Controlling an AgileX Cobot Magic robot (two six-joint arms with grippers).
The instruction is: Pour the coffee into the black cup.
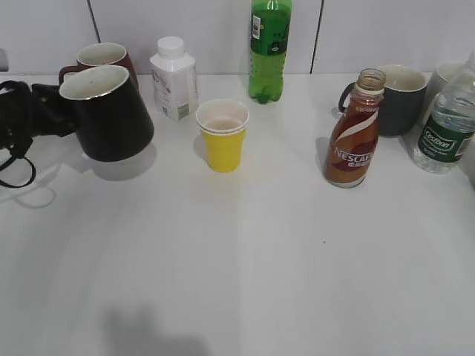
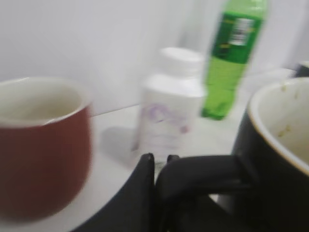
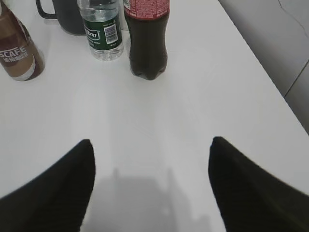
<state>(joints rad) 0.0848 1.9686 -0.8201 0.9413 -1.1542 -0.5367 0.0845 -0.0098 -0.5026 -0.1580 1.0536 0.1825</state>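
The black cup [image 1: 111, 115], white inside, hangs a little above the table at the far left, its shadow below it. My left gripper [image 1: 52, 111] is shut on its black loop handle. In the left wrist view the handle [image 2: 203, 176] lies between the jaws [image 2: 159, 159], with the cup body [image 2: 275, 159] at the right. The coffee, an uncapped brown Nescafe bottle [image 1: 355, 132], stands upright at the right middle. It also shows at the top left of the right wrist view [image 3: 17, 53]. My right gripper [image 3: 149, 145] is open and empty over bare table, out of the exterior view.
A maroon mug [image 1: 100, 58], white bottle [image 1: 173, 78], green soda bottle [image 1: 269, 48] and yellow paper cup [image 1: 222, 135] stand across the back and middle. A dark grey mug [image 1: 401, 99] and water bottle [image 1: 447, 126] are at the right. A cola bottle [image 3: 146, 36] stands near the right edge.
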